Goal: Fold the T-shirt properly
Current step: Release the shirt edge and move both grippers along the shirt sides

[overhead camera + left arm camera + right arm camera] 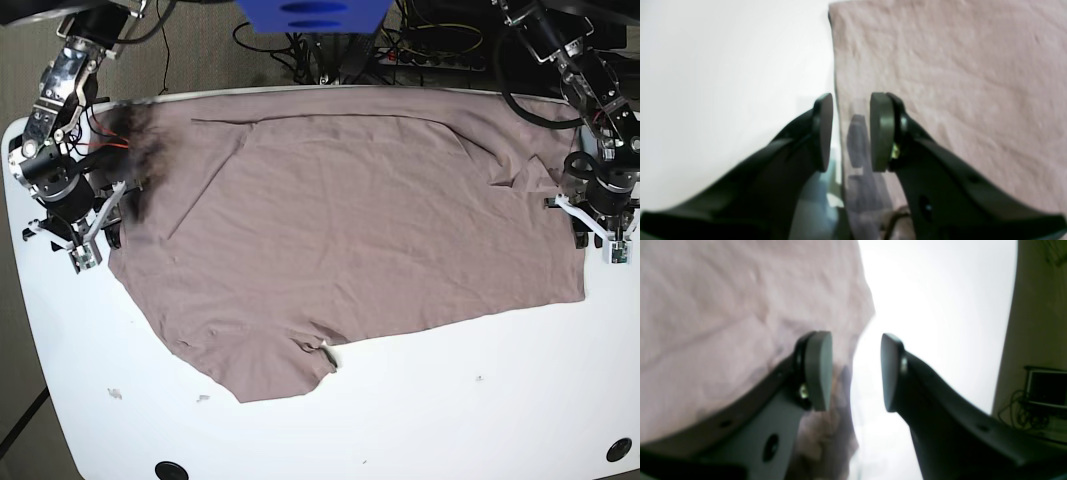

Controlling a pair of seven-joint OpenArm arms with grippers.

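Right, both hands sit spread, nothing pinched: left hand (851, 133) and right hand (856, 371) each straddle a side edge of the T-shirt (350, 230), spread flat on the worktop (480, 400), likely lined up to pinch.

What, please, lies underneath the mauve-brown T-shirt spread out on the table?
The thin mauve-brown knit T-shirt lies flat on the white rounded table, which shows around its edges. Whatever lies beneath the cloth is covered and cannot be seen.
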